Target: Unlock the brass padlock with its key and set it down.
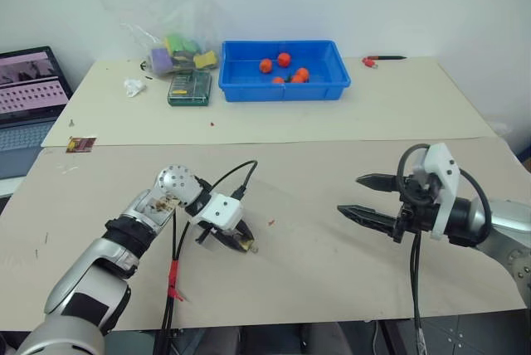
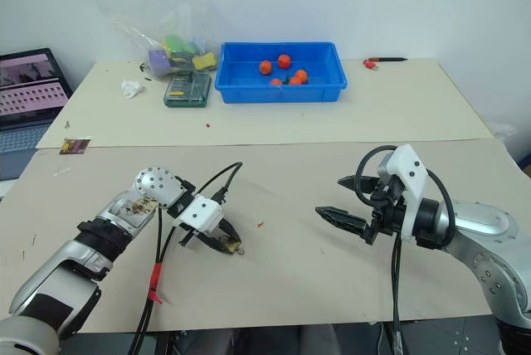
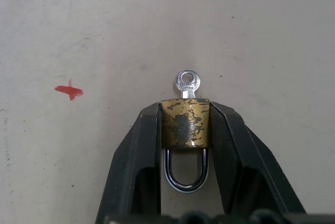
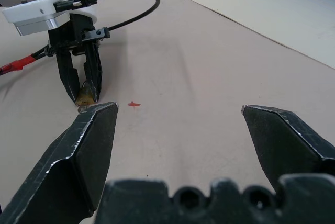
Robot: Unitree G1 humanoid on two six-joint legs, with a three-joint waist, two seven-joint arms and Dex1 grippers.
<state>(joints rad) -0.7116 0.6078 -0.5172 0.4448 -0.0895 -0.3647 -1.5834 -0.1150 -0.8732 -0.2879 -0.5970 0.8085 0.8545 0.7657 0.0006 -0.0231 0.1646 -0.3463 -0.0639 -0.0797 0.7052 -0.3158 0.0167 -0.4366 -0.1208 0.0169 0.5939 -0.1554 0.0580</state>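
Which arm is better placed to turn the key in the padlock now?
The right, I think. The left gripper is shut on the padlock, with the key sticking out of its free end. The right gripper is open, holds nothing, and points toward it across the table.

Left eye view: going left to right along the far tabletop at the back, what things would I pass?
Laptop → crumpled white paper → green box → blue bin holding small orange balls → red-tipped pen.
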